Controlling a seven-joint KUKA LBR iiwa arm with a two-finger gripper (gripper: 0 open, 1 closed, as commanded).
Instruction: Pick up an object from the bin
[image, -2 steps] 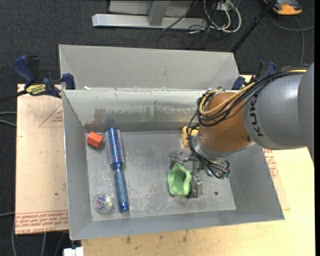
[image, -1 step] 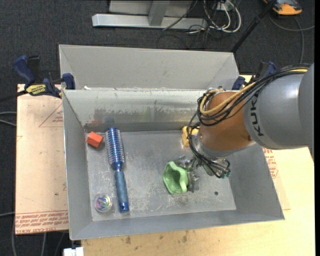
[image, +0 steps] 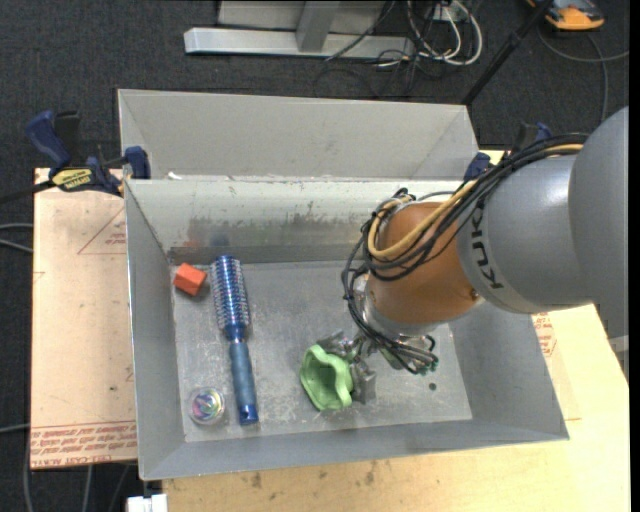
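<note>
A crumpled green soft thing (image: 324, 379) lies at the front middle of the bin floor. My gripper (image: 360, 372) is down at its right edge, touching or very close to it, under the orange wrist cover. A blue round hairbrush (image: 234, 325) lies lengthwise to the left, bristle head toward the back wall and handle toward the front.
A small orange-red block (image: 189, 280) rests at the back left, beside the brush head. A small round shiny lid-like thing (image: 207, 405) sits in the front left corner next to the brush handle. The arm covers the bin's right side.
</note>
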